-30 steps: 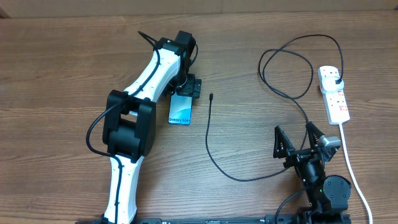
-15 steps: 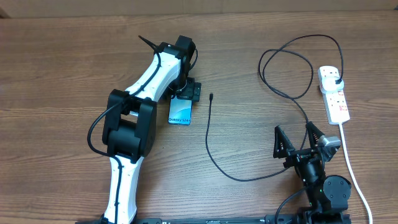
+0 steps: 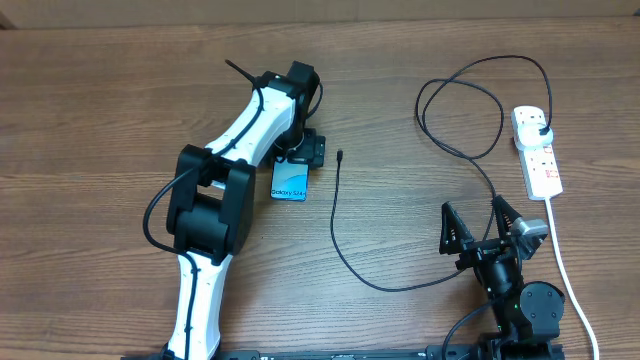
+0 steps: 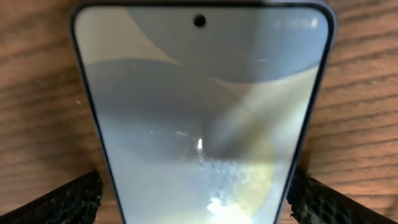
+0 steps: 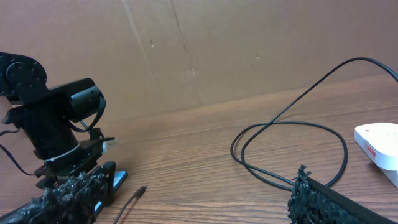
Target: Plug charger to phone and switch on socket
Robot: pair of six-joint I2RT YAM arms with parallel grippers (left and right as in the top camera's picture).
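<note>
The phone (image 3: 290,180) lies flat on the table (image 3: 100,120), screen up. The left hand (image 3: 298,152) is wide open over its far end, fingers (image 4: 68,199) flanking its sides. The charger (image 3: 335,230) loops from the socket (image 3: 537,150) at the right, with its small tip lying near the phone but apart from it. The right hand (image 3: 483,225) is open and empty.
</note>
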